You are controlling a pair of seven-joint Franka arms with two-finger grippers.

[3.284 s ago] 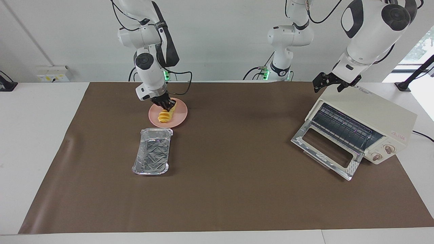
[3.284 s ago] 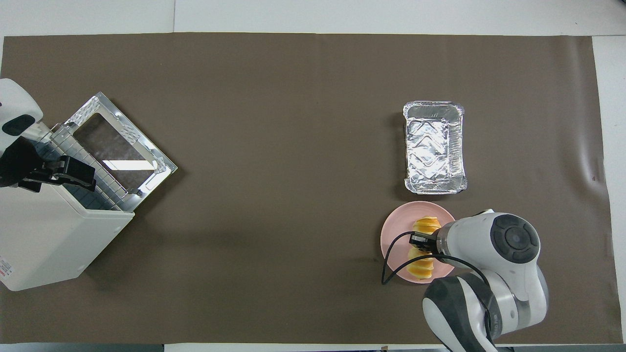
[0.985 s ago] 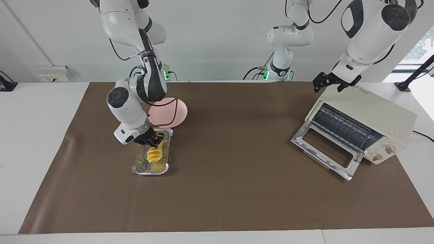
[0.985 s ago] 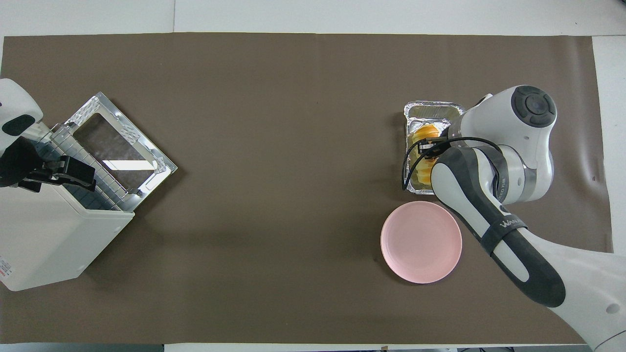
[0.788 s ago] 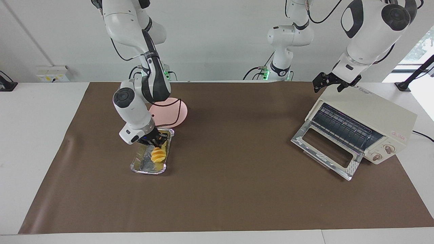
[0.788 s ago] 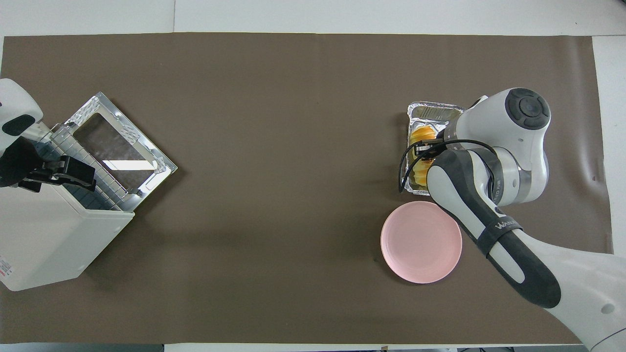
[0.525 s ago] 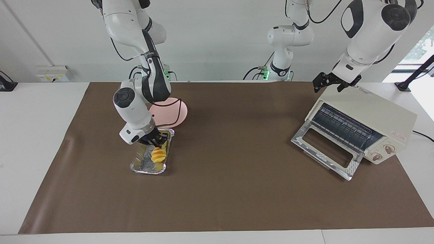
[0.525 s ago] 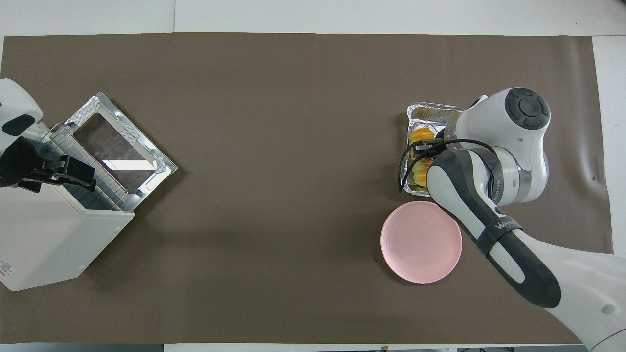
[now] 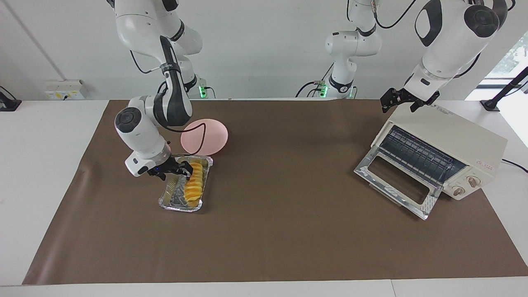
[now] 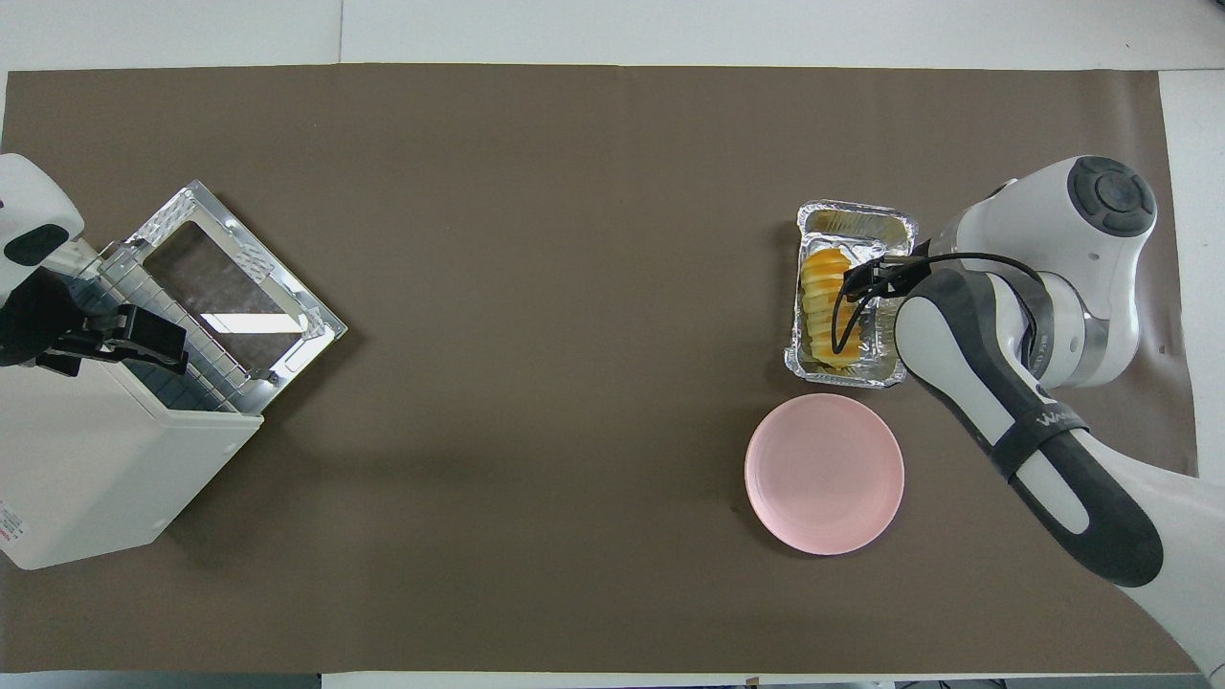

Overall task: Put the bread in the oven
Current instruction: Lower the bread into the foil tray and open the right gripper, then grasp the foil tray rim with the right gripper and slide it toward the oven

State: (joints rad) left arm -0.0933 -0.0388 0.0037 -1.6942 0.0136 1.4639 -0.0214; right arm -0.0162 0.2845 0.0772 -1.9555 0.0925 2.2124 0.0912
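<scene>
The yellow-orange ridged bread (image 9: 194, 184) (image 10: 827, 306) lies lengthwise in the silver foil tray (image 9: 170, 198) (image 10: 852, 212) at the right arm's end of the table. My right gripper (image 9: 175, 171) (image 10: 873, 277) hovers low over the tray just beside the bread, open and holding nothing. The cream oven (image 9: 458, 138) (image 10: 86, 469) stands at the left arm's end with its glass door (image 9: 396, 183) dropped open and the dark rack showing. Open and empty, my left gripper (image 9: 399, 105) (image 10: 134, 344) waits over the oven's top edge.
An empty pink plate (image 9: 205, 136) (image 10: 823, 474) sits beside the tray, nearer to the robots. A brown mat (image 9: 280, 231) covers the table. The left arm's base (image 9: 344, 62) stands at the robots' edge.
The right gripper carried the bread from the pink plate into the foil tray, opened and let it go, then shifted sideways off it. The bread now lies flat. The left arm has not moved.
</scene>
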